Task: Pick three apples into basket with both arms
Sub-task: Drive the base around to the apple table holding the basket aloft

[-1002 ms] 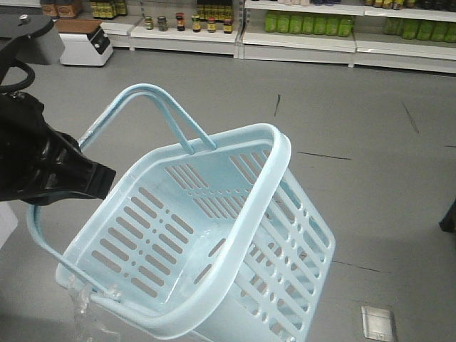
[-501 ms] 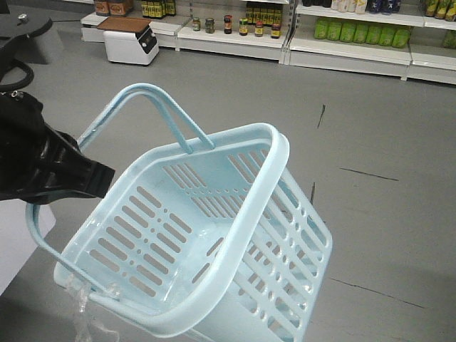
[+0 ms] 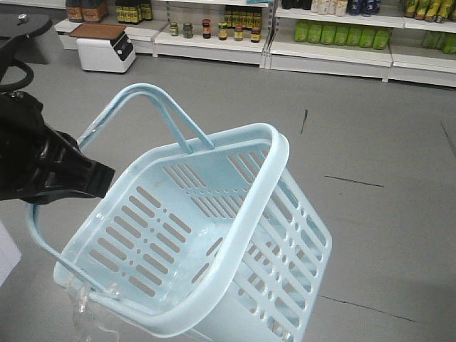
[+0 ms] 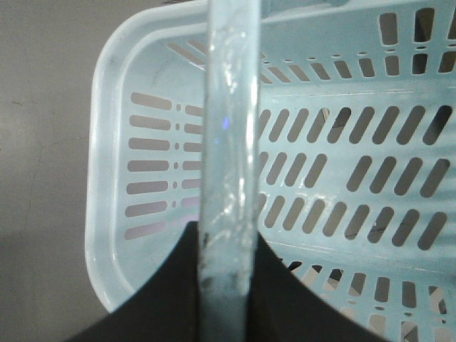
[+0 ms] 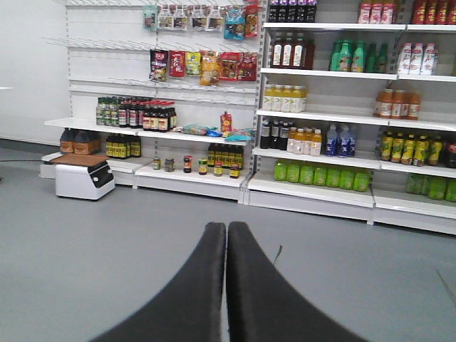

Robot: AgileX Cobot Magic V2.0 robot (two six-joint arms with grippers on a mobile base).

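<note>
The pale blue basket hangs tilted above the grey floor, and nothing lies inside it. My left gripper is shut on one of its hoop handles. In the left wrist view the handle runs straight up between the black fingers of the left gripper, with the slotted basket below. My right gripper is shut with nothing in it and points toward the store shelves. The apples are out of view.
A scrap of clear plastic dangles from the basket's near rim. Shelves of bottles and jars line the far wall. A white box with a brown top stands on the floor by them. Grey floor lies between.
The shelves and floor marks behind have shifted sideways in the front view. The basket hangs in the same pose from the left gripper.
</note>
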